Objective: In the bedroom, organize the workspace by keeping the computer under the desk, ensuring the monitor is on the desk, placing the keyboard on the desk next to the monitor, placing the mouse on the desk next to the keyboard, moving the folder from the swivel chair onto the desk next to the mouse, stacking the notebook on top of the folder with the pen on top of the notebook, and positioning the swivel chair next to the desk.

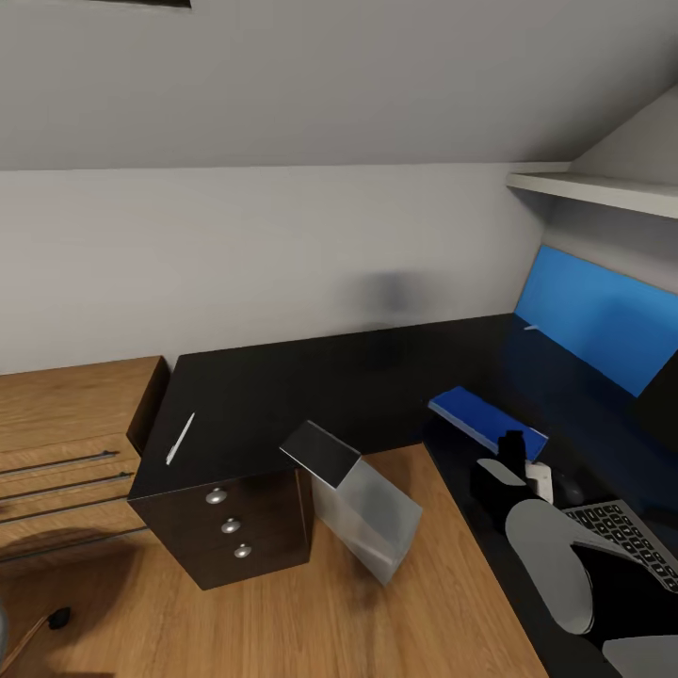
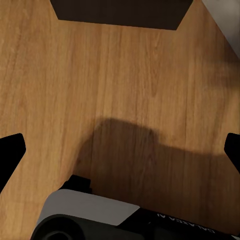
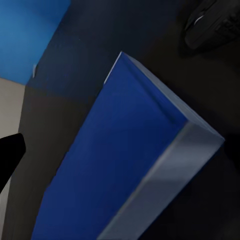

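The right gripper [image 1: 513, 450] is held just above the blue folder [image 3: 125, 165], fingers apart, apparently after setting it down. The folder lies on the black desk [image 1: 311, 386], with the mouse [image 3: 212, 25] near it and the keyboard [image 1: 631, 541] at four o'clock. A pen [image 1: 180, 439] rests at nine o'clock.

The robot's right arm [image 1: 556, 556] is reaching forward at the lower right of the head view, its grey rounded forearm leading to a black wrist and the right gripper [image 1: 513, 450], which is pointing forward and down. In the right wrist view, one dark fingertip [image 3: 9, 152] is showing at the edge. In the left wrist view, the left gripper [image 2: 120, 150] is facing downward, fingertips [image 2: 11, 150] spread wide apart.
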Robot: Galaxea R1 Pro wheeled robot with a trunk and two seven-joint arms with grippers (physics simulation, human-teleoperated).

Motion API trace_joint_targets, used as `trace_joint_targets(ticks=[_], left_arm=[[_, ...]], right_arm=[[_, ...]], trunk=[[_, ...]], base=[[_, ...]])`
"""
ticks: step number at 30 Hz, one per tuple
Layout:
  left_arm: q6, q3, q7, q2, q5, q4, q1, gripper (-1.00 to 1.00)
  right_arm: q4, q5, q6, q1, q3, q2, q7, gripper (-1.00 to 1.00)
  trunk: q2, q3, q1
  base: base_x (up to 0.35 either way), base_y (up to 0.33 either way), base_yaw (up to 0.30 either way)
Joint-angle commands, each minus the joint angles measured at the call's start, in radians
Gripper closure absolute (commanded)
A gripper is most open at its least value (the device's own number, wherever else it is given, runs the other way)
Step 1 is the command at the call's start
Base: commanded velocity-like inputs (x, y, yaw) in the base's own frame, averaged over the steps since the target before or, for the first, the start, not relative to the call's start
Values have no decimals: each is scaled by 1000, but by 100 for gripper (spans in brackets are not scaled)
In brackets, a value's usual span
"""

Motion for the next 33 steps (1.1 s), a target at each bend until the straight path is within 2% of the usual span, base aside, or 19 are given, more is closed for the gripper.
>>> trace_joint_targets(ticks=[1,21,24,29,33], left_arm=[[-5,-8,8,1,6,0,-1,-100],[-10,-9,8,1,3,0,-1,-100],[-10,-9,9,1,4,0,-1,-100],[-7,-8,11,1,7,0,-1,-100],[-2,-8,11,1,8,0,-1,-100]], right_arm=[[0,-6,-3,-1,3,0,0,-100],[-2,-4,-2,-1,6,1,2,-100],[-3,-2,8,0,12,2,7,-100],[-3,2,70,0,17,8,15,-100],[-4,3,82,0,17,14,17,-100]], trunk=[[-1,-1,0],[-1,-1,0],[20,8,-11],[55,24,-31],[76,33,-42]], base=[[0,0,0],[-42,0,0],[0,0,0],[0,0,0],[0,0,0]])
